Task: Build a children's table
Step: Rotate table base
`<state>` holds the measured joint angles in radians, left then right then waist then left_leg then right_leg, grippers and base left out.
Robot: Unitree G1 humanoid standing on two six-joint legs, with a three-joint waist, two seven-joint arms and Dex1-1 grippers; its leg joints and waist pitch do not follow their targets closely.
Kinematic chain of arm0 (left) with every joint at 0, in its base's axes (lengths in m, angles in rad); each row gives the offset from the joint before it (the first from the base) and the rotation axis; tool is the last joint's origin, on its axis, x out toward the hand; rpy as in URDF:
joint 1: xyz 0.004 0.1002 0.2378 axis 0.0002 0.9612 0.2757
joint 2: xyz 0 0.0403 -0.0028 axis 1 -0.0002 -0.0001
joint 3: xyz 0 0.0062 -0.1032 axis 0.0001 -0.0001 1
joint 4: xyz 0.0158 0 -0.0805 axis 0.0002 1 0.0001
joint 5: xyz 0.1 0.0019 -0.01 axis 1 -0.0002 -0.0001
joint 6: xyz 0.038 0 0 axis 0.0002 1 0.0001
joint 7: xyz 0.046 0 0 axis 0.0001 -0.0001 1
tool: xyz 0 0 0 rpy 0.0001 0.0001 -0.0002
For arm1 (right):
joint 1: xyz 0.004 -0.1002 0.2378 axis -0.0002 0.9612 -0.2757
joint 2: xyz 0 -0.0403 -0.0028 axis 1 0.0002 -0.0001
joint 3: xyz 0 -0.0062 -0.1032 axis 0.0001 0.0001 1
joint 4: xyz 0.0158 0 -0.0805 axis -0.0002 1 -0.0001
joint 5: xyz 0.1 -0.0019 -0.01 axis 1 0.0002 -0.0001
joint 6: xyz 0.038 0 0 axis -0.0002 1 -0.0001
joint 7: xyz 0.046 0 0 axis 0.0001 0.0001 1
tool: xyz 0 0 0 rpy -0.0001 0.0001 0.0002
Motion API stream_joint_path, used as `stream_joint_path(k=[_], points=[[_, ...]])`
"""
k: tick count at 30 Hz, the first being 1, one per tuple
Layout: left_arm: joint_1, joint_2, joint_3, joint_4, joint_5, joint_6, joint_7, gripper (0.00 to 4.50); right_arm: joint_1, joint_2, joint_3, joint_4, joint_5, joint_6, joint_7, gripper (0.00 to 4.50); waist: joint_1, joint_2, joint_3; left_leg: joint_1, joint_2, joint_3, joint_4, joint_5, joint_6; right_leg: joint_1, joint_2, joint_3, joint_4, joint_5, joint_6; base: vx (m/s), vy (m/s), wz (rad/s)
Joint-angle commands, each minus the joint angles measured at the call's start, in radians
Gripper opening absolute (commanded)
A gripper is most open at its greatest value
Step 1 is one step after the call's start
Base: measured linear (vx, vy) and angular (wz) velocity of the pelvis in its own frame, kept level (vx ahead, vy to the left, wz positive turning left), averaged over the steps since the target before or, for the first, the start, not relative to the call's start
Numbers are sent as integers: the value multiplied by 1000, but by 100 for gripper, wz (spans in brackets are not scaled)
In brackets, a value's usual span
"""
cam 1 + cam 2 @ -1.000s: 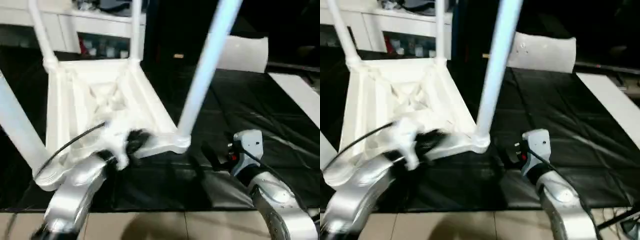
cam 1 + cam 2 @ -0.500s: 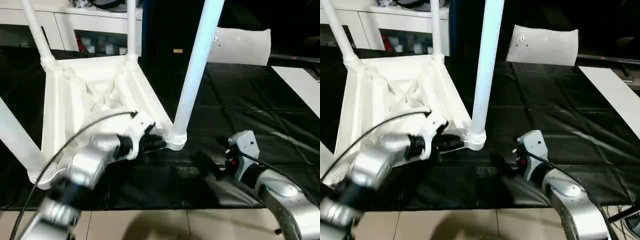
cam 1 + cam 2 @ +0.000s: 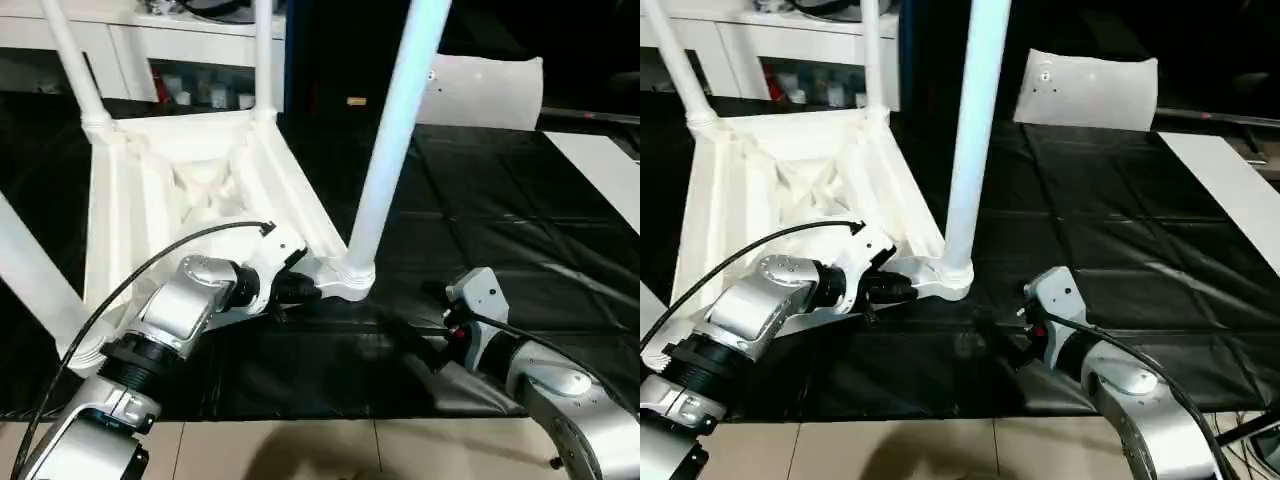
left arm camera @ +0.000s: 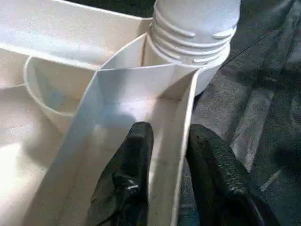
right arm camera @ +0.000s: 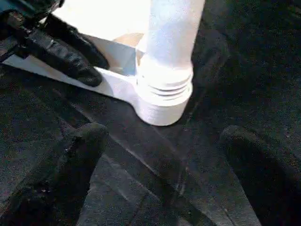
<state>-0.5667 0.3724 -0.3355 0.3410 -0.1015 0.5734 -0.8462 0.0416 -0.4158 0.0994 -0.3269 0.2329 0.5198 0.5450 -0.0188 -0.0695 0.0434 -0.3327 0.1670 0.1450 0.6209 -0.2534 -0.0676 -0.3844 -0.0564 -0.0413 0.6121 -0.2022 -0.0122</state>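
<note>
Right wrist view puts the right gripper nearest, its two black fingers spread wide and holding nothing, hovering low over the black mat. Straight ahead of those fingertips stands the corner socket of the upturned tabletop, with a white tube leg rising out of it.

Just past that socket, the left gripper straddles the tabletop's outer rim: one finger sits inside the ribbed underside, the other outside against the mat. They are still slightly apart, not yet closed on the thin wall.

Beyond the left gripper the tabletop stretches away across the mat, with two more legs standing in the far sockets and a fourth leg leaning out at the near corner on its outer side. Further off lie a flat white board and a white cabinet.

The risk I'd watch is that nearest leg. Ridges show above the socket's lip, so it may not be fully seated. If the open right gripper closes on it off-centre, or pushes it sideways, the tall tube could lever the whole tabletop. A thin plastic wall is a poor anchor; the left fingers could slip off it, letting the table slide or tip.
</note>
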Motion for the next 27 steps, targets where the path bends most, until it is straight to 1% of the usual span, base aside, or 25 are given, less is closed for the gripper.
stream_joint_path(k=[1, 2, 3, 4, 7, 8, 9, 11, 12, 13, 14, 15, 18, 21, 22, 24, 25, 26, 27], points=[[-29, 1, -24, 19, 15, -12, -16, 132, -4, -17, -2, -2, -4, -3, 3, 450, 3, 10, -43, -12, 59, -11, -84, -79, 45, 49, -83, 54, -71, -154, -237, 0, 0, 0], [-30, 1, -25, 22, 16, -15, -23, 132, -4, -18, -1, -1, -5, -3, 2, 450, 3, 11, -43, -12, 59, -11, -86, -80, 43, 48, -83, 55, -71, -158, -234, 0, 0, 0], [-29, 0, -27, 21, 15, -26, -37, 106, -5, -19, 0, -1, -7, -3, 0, 450, 3, 13, -42, -13, 59, -11, -85, -81, 42, 48, -83, 55, -72, -158, -233, 0, 0, 0], [-28, 0, -29, 19, 15, -36, -45, 98, -5, -21, 0, -2, -9, -3, 0, 450, 3, 12, -43, -13, 60, -11, -85, -80, 41, 49, -84, 55, -71, -158, -234, 0, 0, 0], [-26, 4, -41, 17, 27, -57, -53, 92, -3, -23, 2, -3, -14, -4, 0, 450, 3, 11, -43, -13, 60, -11, -86, -74, 43, 48, -84, 55, -71, -144, -238, 0, 0, 0], [-25, 7, -48, 18, 34, -70, -61, 77, -3, -22, 2, -3, -16, -4, 0, 450, 2, 11, -43, -14, 61, -11, -86, -73, 45, 49, -84, 55, -70, -140, -239, 0, 0, 0], [-25, 10, -55, 21, 42, -84, -69, 54, -3, -22, 3, -3, -18, -3, 0, 450, 3, 11, -42, -14, 61, -11, -86, -75, 45, 48, -84, 55, -71, -144, -239, 0, 0, 0], [-26, 12, -60, 24, 47, -89, -71, 54, -3, -22, 3, -3, -18, -3, 0, 450, 2, 12, -42, -13, 62, -12, -88, -82, 44, 47, -84, 55, -72, -156, -235, 0, 0, 0], [-29, 12, -63, 31, 52, -96, -79, 53, -3, -23, 4, -3, -19, -3, 0, 450, 1, 10, -41, -14, 62, -11, -88, -90, 41, 48, -84, 55, -73, -164, -234, 0, 0, 0], [-31, 14, -66, 35, 55, -100, -84, 46, -3, -24, 5, -2, -19, -3, 0, 450, 2, 11, -41, -13, 61, -11, -88, -92, 40, 47, -85, 56, -74, -172, -232, 0, 0, 0], [-33, 15, -69, 38, 58, -104, -90, 26, -4, -24, 6, -2, -20, -3, -1, 450, 1, 9, -41, -14, 62, -11, -88, -94, 40, 47, -85, 56, -74, -174, -231, 0, 0, 0], [-34, 17, -71, 40, 59, -107, -93, 15, -4, -25, 6, -1, -20, -3, -1, 450, 1, 10, -40, -13, 62, -11, -89, -97, 39, 46, -85, 56, -74, -180, -230, 0, 0, 0], [-39, 29, -86, 50, 73, -118, -114, 13, -6, -29, 8, 0, -20, -4, 2, 450, 1, 10, -42, -14, 62, -12, -89, -82, 39, 48, -85, 56, -72, -160, -227, 0, 0, 0], [-42, 33, -90, 59, 81, -130, -127, 7, -9, -30, 7, 2, -22, -6, 5, 450, 0, 10, -42, -14, 62, -10, -87, -71, 44, 47, -85, 56, -70, -134, -238, 0, 0, 0], [-45, 38, -97, 64, 86, -135, -141, 7, -12, -30, 8, 4, -21, -6, 7, 450, 0, 6, -41, -13, 62, -9, -88, -74, 46, 47, -86, 56, -72, -138, -239, 0, 0, 0], [-49, 53, -113, 75, 100, -155, -175, 7, -20, -32, 8, 10, -21, -8, 11, 450, 1, 7, -41, -13, 61, -9, -89, -78, 46, 46, -86, 56, -73, -155, -234, 0, 0, 0], [-48, 60, -115, 78, 102, -169, -188, 7, -24, -32, 7, 14, -20, -10, 14, 450, 0, 6, -40, -14, 62, -10, -89, -84, 45, 46, -86, 57, -74, -170, -229, 0, 0, 0], [-46, 67, -114, 81, 101, -193, -201, 7, -28, -32, 5, 18, -19, -15, 16, 450, 0, 8, -40, -13, 62, -10, -90, -87, 44, 45, -87, 56, -74, -177, -228, 0, 0, 0], [-39, 82, -105, 83, 92, -259, -227, 7, -38, -32, 0, 27, -14, -21, 19, 450, 0, 7, -40, -12, 62, -10, -90, -90, 42, 44, -87, 56, -75, -181, -229, 0, 0, 0]])
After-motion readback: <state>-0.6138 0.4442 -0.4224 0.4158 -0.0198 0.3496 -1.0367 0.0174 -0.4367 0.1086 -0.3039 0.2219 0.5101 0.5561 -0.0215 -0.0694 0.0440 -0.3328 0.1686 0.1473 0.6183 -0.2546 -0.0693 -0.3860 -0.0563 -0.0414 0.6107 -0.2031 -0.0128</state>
